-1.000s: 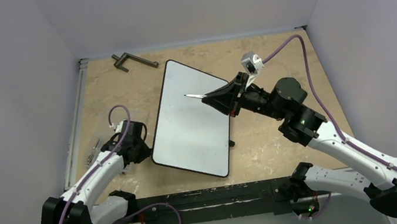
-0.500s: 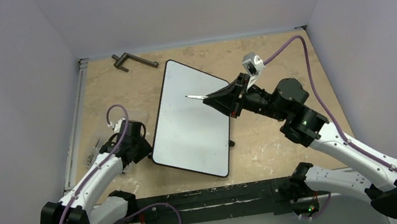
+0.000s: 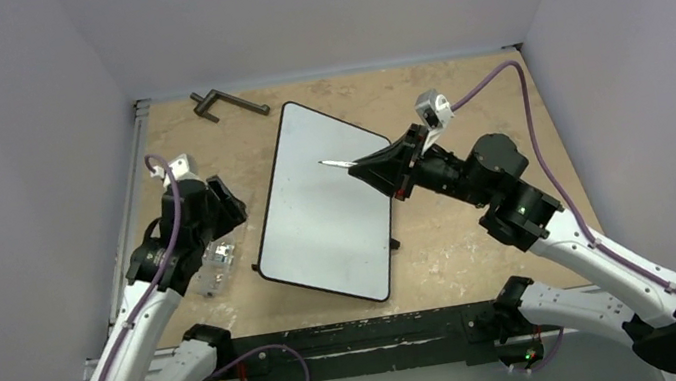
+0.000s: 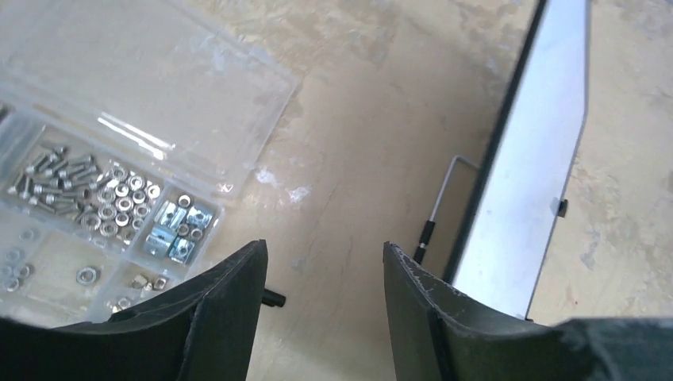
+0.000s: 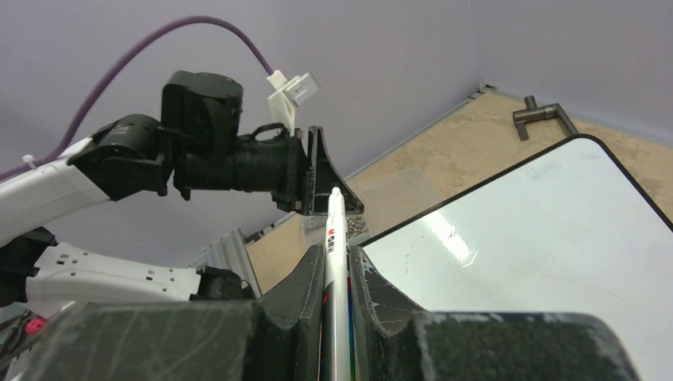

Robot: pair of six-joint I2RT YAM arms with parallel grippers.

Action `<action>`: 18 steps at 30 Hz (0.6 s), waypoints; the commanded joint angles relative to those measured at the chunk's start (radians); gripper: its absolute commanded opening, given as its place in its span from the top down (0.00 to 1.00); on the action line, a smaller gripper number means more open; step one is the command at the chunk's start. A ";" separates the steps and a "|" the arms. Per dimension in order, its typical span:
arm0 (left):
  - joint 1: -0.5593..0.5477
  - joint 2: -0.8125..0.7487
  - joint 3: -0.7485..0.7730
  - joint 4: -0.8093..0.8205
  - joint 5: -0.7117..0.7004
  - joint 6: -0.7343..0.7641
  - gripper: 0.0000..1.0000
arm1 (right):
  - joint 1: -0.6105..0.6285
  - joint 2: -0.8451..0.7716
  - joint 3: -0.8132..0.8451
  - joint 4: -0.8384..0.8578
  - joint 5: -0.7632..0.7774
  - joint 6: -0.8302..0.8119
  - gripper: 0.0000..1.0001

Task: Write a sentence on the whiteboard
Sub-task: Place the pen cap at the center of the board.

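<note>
The whiteboard [image 3: 321, 208] lies tilted in the middle of the table, its face blank white; no sentence shows on it. My right gripper [image 3: 363, 165] hovers over the board's upper right part, shut on a white marker [image 3: 335, 164] whose tip points left across the board. In the right wrist view the marker [image 5: 336, 230] sticks out between the shut jaws of the right gripper [image 5: 336, 255], above the whiteboard [image 5: 548, 238]. My left gripper [image 3: 224, 211] is raised left of the board, open and holding nothing. In the left wrist view the left gripper [image 4: 324, 248] frames bare tabletop, with the whiteboard [image 4: 528, 175] edge to its right.
A clear plastic box of screws and nuts [image 3: 214, 268] [image 4: 103, 190] sits just left of the board's near corner. A thin metal rod [image 4: 440, 202] lies by the board's edge. A dark metal handle [image 3: 228, 104] lies at the back. Walls close in on three sides.
My left gripper has opened, and the left arm has risen and pulled back from the board's left corner, uncovering the screw box. The right arm with the marker has barely shifted.
</note>
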 commanded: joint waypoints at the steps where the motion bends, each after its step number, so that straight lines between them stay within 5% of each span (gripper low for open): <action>1: 0.006 -0.004 0.101 0.031 0.069 0.129 0.44 | 0.002 -0.034 0.012 -0.017 0.034 -0.027 1.00; 9: 0.026 0.219 0.379 0.022 0.460 0.300 0.38 | 0.001 -0.053 0.012 -0.038 0.040 -0.039 1.00; 18: 0.073 0.586 0.650 -0.075 0.575 0.375 0.42 | 0.002 -0.089 0.010 -0.077 0.058 -0.054 1.00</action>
